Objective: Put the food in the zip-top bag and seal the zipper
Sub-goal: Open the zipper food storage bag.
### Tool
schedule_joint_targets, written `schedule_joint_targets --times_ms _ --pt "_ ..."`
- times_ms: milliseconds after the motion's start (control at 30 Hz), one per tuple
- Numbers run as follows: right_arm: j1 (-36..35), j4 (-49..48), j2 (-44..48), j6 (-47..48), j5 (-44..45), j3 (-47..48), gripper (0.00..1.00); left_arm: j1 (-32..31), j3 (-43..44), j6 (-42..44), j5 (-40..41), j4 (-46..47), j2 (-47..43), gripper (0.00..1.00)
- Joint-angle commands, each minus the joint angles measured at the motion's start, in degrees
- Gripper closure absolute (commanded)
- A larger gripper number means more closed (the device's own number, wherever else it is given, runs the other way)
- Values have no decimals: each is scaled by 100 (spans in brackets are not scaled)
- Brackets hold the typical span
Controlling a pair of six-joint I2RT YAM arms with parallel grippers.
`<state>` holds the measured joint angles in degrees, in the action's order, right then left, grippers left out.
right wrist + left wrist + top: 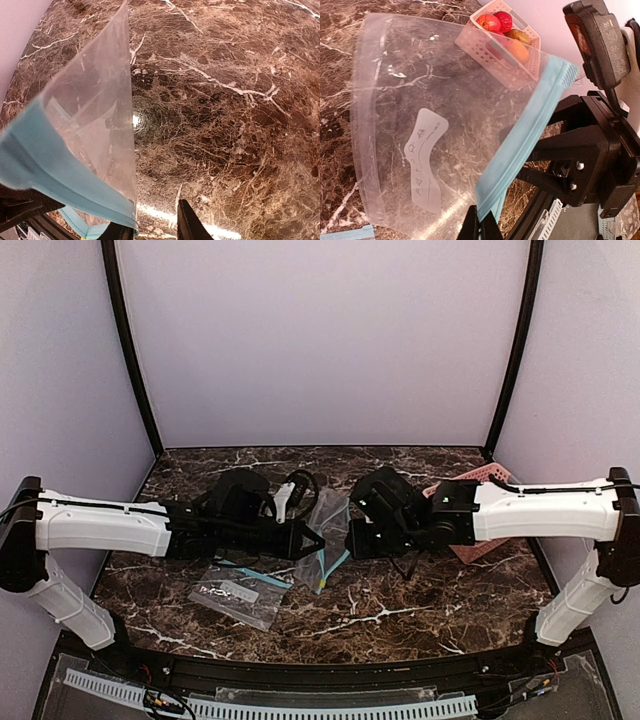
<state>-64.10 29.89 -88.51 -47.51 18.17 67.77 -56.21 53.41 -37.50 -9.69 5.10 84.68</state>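
The clear zip-top bag (pixel 330 532) hangs between my two grippers above the middle of the table. Its teal zipper (pixel 525 135) runs diagonally in the left wrist view, and a white label (pixel 425 160) shows on its side. My left gripper (pixel 481 227) is shut on the lower end of the zipper. My right gripper (pixel 150 231) stands open, with the zipper's end (pixel 65 185) lying against its left finger and nothing pinched. The food (pixel 506 31), red, brown and orange pieces, lies in a pink basket (pixel 485 47) beyond the bag.
A second clear bag (pixel 240 592) with a teal strip lies flat on the marble table (pixel 420 610) in front of my left arm. The pink basket (pixel 482 515) sits at the back right, partly under my right arm. Walls enclose the back and sides.
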Motion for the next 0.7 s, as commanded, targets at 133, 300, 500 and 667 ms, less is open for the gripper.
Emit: schedule_joint_targets --times_ms 133,300,500,667 --pt "-27 -686 -61 -65 -115 -157 61 -75 -136 64 -621 570 -35 99" --pt "-23 -907 -203 -57 -156 -168 54 -82 -202 -31 -636 702 -85 99" --pt "-25 -750 -474 -195 54 -216 45 -78 -149 65 -249 426 -239 99" --pt "6 -425 -502 -326 338 -334 34 -82 7 337 497 -443 -436 99"
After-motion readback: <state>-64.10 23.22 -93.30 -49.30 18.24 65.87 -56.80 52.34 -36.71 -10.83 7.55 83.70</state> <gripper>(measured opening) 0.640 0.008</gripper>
